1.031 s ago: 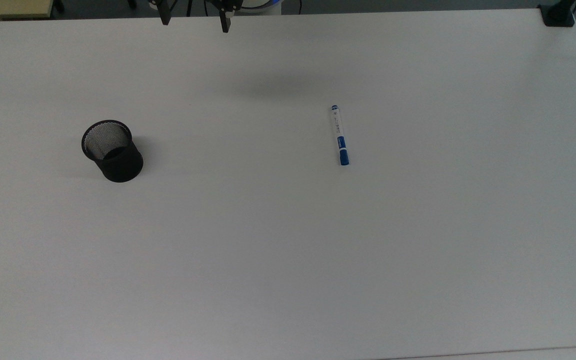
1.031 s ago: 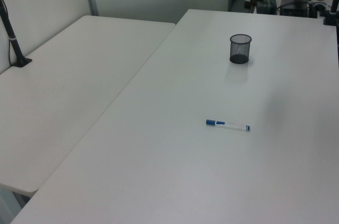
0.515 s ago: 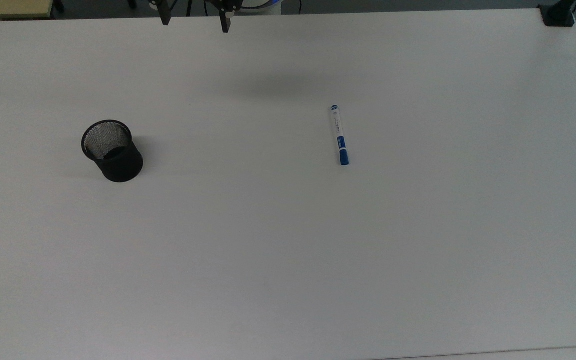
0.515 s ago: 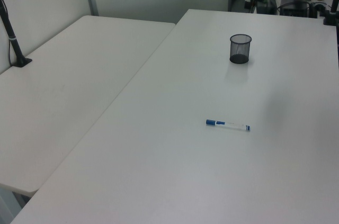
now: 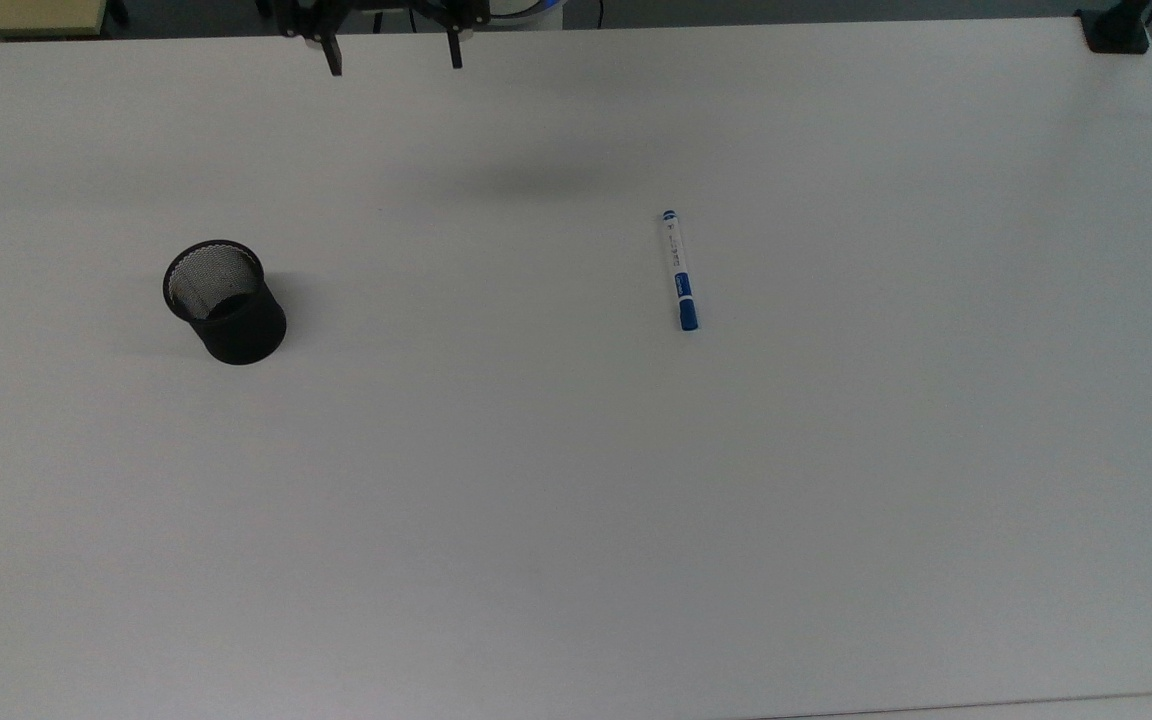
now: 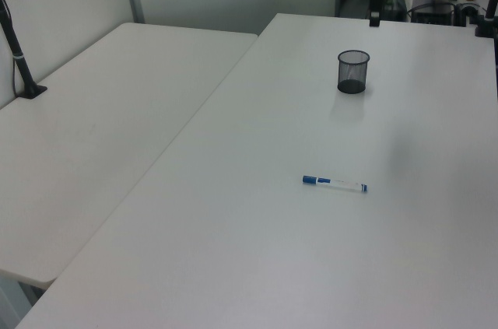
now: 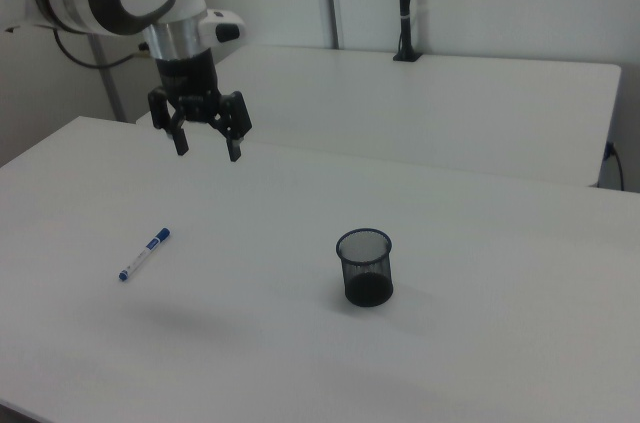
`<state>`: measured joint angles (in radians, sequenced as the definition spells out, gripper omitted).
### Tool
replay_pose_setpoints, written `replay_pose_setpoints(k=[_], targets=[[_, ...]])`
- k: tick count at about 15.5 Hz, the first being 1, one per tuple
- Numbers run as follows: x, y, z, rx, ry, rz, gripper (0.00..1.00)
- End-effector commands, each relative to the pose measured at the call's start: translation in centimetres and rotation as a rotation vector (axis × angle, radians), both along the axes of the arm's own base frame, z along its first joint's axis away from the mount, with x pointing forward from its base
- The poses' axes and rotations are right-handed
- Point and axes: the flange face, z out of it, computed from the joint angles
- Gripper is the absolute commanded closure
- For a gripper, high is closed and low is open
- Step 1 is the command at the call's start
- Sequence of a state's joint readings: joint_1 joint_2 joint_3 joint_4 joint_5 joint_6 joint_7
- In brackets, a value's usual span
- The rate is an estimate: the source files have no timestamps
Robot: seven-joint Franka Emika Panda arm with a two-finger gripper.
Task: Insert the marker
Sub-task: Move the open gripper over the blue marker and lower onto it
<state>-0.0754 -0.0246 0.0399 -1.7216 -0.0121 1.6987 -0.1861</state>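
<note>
My pincer [image 7: 206, 146] has dipped slightly, gaping and empty.
Marker [image 5: 680, 270] looks light, stiff, slick: I'd pinch mid-barrel.

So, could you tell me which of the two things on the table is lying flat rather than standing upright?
The marker: it lies on its side on the white table, blue cap toward the top view's bottom. The black mesh cup stands upright, mouth open.

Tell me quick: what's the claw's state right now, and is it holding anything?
Claw: open, holding nothing, raised above the table. The marker lies flat on the table, away from it.
</note>
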Motion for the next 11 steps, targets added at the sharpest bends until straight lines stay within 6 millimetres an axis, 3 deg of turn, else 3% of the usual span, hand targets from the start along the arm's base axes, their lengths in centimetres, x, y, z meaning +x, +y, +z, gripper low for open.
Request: replay_pose_setpoints(k=[1, 4, 6, 11], targets=[[1.0, 4.6, -4.0, -0.04, 0.063, 0.11, 0.0], [1.1, 11.1, -7.8, -0.048, 0.046, 0.06, 0.0], [2.2, 14.7, -10.7, -0.031, 0.009, -0.019, 0.0], [3.7, 20.7, -17.6, -0.086, -0.029, -0.097, 0.0]])
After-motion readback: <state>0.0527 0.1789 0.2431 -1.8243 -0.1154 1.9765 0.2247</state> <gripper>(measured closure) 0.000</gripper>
